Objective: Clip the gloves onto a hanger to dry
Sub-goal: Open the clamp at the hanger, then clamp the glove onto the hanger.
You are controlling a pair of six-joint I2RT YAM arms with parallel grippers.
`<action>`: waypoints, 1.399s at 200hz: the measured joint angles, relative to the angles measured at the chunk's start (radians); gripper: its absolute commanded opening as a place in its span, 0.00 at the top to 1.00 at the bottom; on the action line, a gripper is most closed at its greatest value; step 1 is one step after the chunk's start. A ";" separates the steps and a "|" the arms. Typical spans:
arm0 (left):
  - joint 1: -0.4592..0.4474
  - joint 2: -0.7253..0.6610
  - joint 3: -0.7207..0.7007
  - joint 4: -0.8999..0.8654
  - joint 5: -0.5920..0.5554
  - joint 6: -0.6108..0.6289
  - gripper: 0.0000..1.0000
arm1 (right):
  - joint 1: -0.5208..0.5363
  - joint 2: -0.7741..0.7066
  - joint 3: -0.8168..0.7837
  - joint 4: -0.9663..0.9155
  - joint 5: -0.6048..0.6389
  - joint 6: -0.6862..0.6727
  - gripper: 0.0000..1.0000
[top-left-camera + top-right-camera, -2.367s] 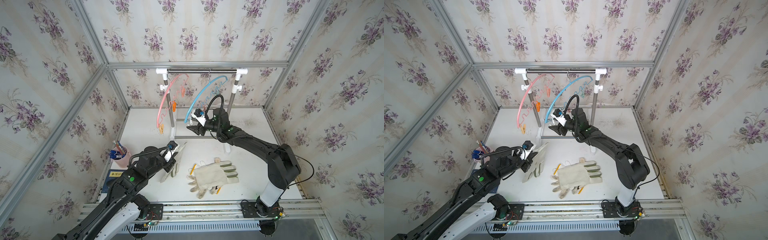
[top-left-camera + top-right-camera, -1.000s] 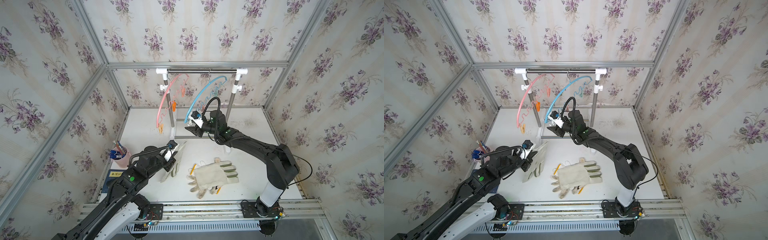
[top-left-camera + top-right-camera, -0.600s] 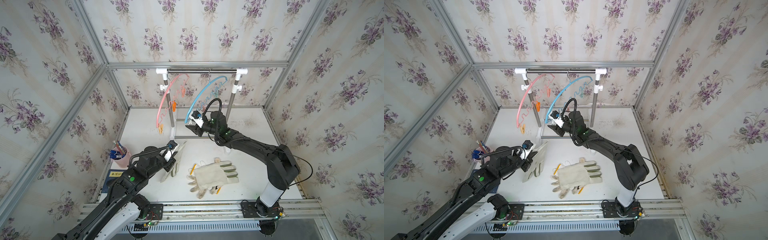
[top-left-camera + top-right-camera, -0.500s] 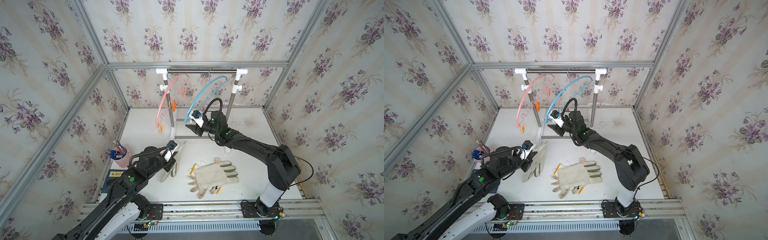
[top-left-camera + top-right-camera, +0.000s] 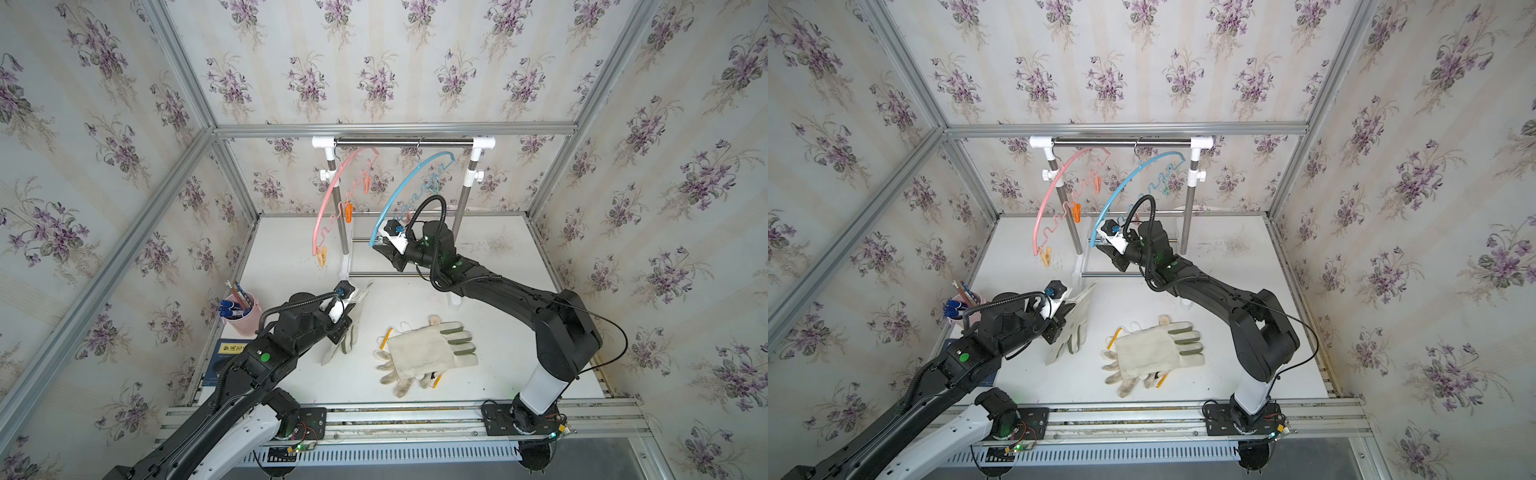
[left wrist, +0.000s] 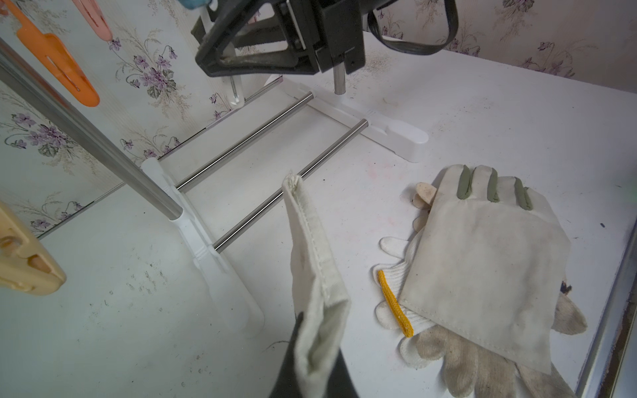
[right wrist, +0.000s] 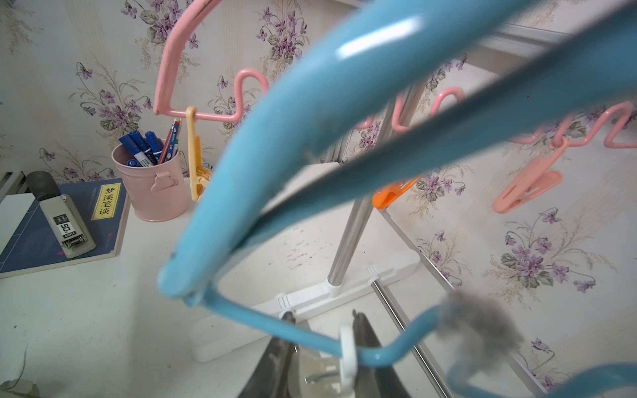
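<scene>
**No glove on a hanger yet: one in hand, the rest on the table**

You are at the start of the job. Neither the blue hanger (image 7: 293, 113) nor the pink hanger (image 7: 164, 69) carries a glove, and the pegs that show on the pink one hang empty.

Your left pincer (image 5: 341, 318) is clenched on one off-white canvas glove (image 6: 312, 262) and holds it raised near the foot of the rack, with one edge pointing up.

Your right pincer (image 7: 324, 330) is up at the low end of the blue hanger, its jaws on either side of a white clip (image 7: 346, 348) that hangs from the wavy lower wire. The clip sits between them, but you cannot tell from these views whether they are pressing it yet.

The other gloves lie in a pile on the table (image 5: 291, 249). A second canvas glove with green finger patches (image 5: 428, 347) lies on top, and knit gloves with yellow cuff edges (image 5: 395, 374) lie under it. How many are in the pile cannot be counted.

By my reading, what is left is nearly everything. The clip must be squeezed open, the held glove brought to it and clipped, and then each glove in the pile done in turn.
</scene>
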 measured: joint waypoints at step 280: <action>0.099 0.485 0.165 0.390 0.360 0.306 1.00 | -0.060 -0.301 -0.153 -0.224 -0.269 -0.022 0.77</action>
